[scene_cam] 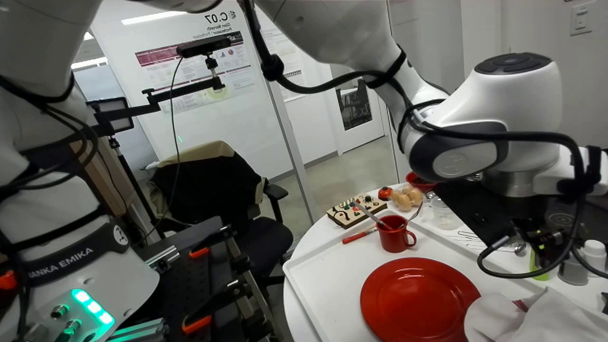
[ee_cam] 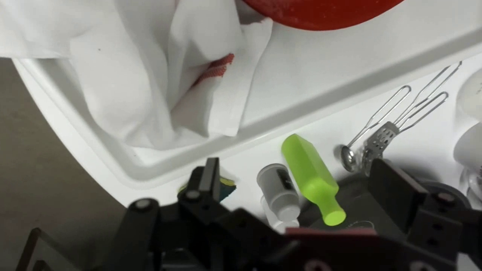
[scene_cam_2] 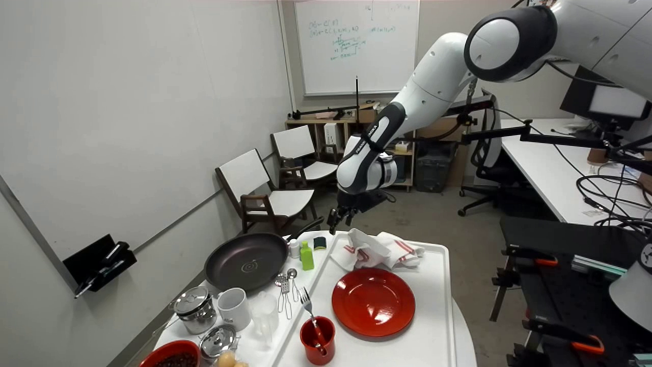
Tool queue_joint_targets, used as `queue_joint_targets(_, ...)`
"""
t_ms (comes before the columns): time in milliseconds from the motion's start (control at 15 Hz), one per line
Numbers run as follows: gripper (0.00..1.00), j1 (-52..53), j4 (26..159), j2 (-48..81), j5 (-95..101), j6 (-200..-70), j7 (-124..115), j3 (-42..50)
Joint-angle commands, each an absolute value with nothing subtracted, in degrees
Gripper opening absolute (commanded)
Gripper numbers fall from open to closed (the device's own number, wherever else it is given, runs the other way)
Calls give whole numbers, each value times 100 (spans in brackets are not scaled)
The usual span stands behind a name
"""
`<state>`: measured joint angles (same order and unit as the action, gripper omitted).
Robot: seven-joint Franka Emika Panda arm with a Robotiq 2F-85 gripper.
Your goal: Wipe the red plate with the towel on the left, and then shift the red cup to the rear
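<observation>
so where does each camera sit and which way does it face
Wrist view: on the wrist, facing down at the towel; fingers show, apart.
In an exterior view: near the robot base, facing the black chair and tray; base and arm show.
In an exterior view: high beyond the tray's red cup end, facing the whiteboard; arm and fingers show.
Both exterior views share red plate, towel, red cup and arm.

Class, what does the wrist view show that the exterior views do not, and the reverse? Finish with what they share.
Only the wrist view clearly shows pale round pins on the end effector.
Only the exterior views show the red cup, red bowl and white robot arm.
All show the red plate, towel, white tray and green bottle.
</observation>
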<state>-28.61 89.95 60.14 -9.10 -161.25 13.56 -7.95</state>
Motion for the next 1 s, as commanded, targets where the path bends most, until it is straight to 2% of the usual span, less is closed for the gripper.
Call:
queue_joint_targets(0, 100, -2883, 10118, 5417, -856, -16739, 1773, -1001)
queue_joint_targets(933, 100, -2466, 12716, 4362, 427, -18434, 1909, -1096)
